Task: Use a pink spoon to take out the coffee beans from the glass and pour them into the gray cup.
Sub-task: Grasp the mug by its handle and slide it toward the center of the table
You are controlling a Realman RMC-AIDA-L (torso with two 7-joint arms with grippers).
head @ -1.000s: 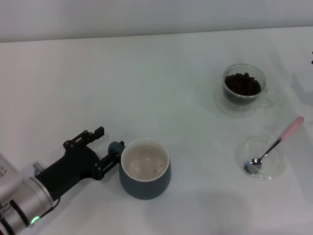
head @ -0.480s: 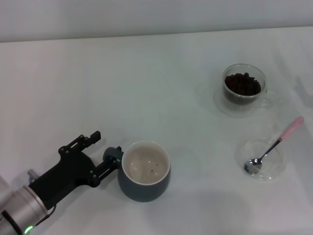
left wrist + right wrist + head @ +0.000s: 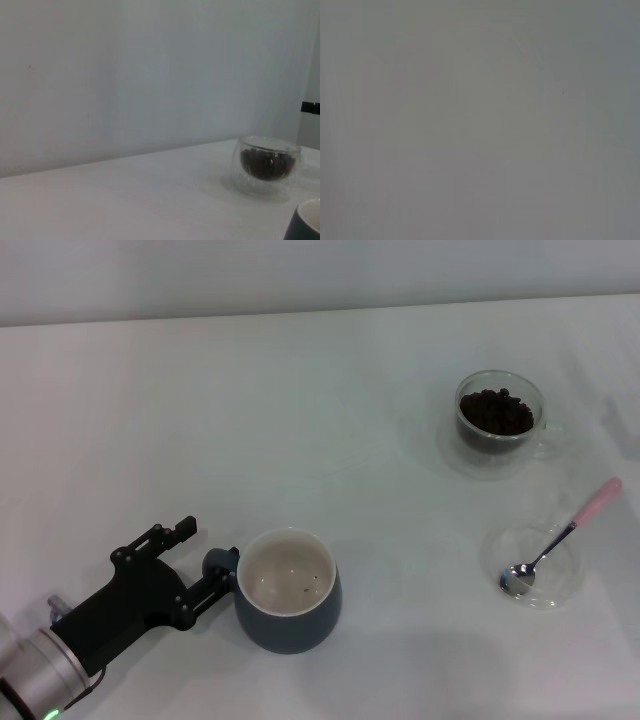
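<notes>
Dragged with the gray cup (image 3: pixel 288 590), the left end effector (image 3: pixel 205 560) has shifted away from the glass (image 3: pixel 499 418), fingers open at the cup's handle. Coffee beans (image 3: pixel 496 412) fill the glass; the pink spoon (image 3: pixel 560 535) lies untouched on a saucer (image 3: pixel 545 565). Nothing obstructs. Right end effector unseen.

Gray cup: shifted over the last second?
Yes. The gray cup has slid toward the robot's left and a bit nearer, widening its gap to the unmoved saucer. The left gripper at its handle moved with it.
</notes>
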